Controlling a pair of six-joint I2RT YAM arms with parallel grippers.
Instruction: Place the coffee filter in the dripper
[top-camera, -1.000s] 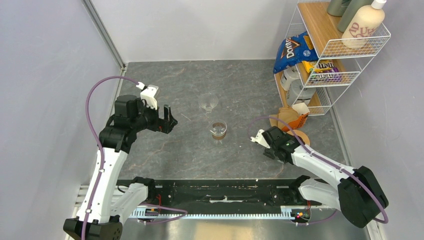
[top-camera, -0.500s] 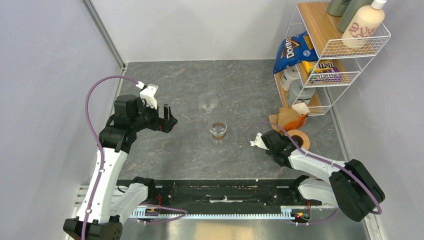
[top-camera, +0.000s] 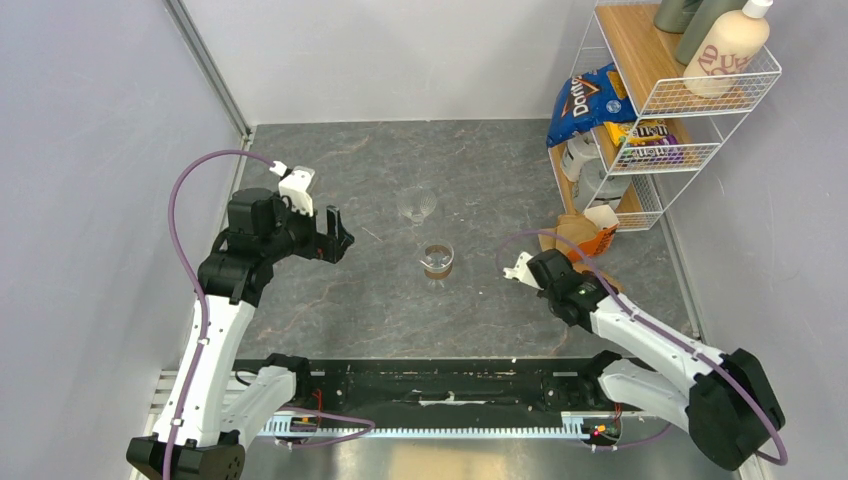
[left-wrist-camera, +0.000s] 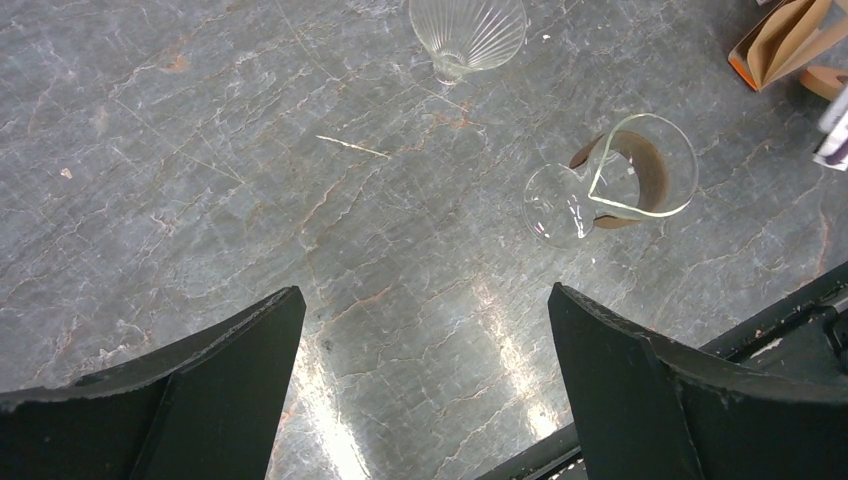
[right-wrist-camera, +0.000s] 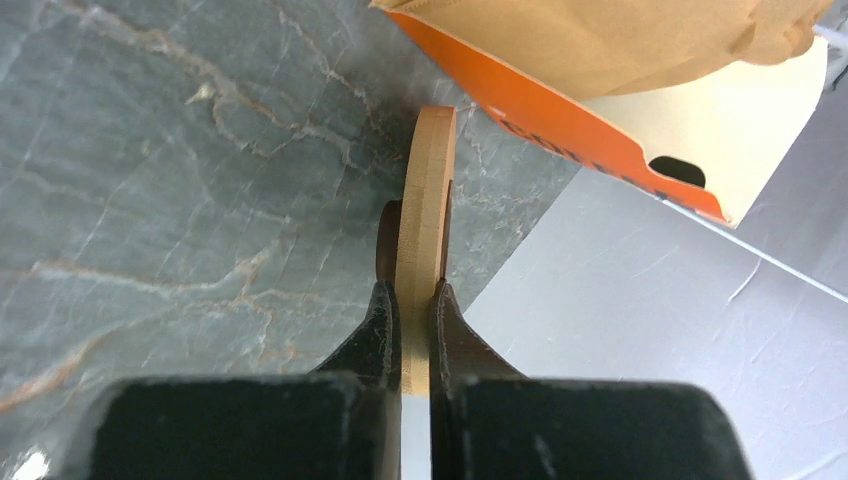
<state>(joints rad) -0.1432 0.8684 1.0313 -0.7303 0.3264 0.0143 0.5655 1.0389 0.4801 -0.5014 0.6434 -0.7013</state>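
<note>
a: where's the coffee filter (right-wrist-camera: 600, 40)?
b: it's the tan paper in an open orange-and-cream box (right-wrist-camera: 560, 125) at the right side of the grey marbled table (top-camera: 480, 160), just in front of the white wire rack (top-camera: 715, 92). there may be several sheets stacked there, i can't separate them.
a: and the dripper (top-camera: 417, 204)?
b: that's the clear ribbed glass cone near the middle of the table, toward the back. it's well apart from the box. the filter is in the box, not in the cone.
a: right gripper (right-wrist-camera: 412, 295)?
b: it's clamped tight on a thin wooden ring (right-wrist-camera: 425, 180). the wrist view shows the ring edge-on, upright between the two fingers, close in front of the box. i can't tell whether the ring touches the table.
a: left gripper (left-wrist-camera: 422, 293)?
b: its jaws are spread wide and hold nothing. it hangs over the left part of the table, pointed toward the middle.
a: what's in front of it?
b: a small glass carafe with a brown band (left-wrist-camera: 612, 180), just nearer the arms than the dripper and not touching it.
a: and the rack?
b: a blue doritos bag (top-camera: 588, 100) leans at its side, a yellow m&m's pack (top-camera: 640, 130) sits on a shelf, and a cream bottle (top-camera: 735, 45) is on top.
</note>
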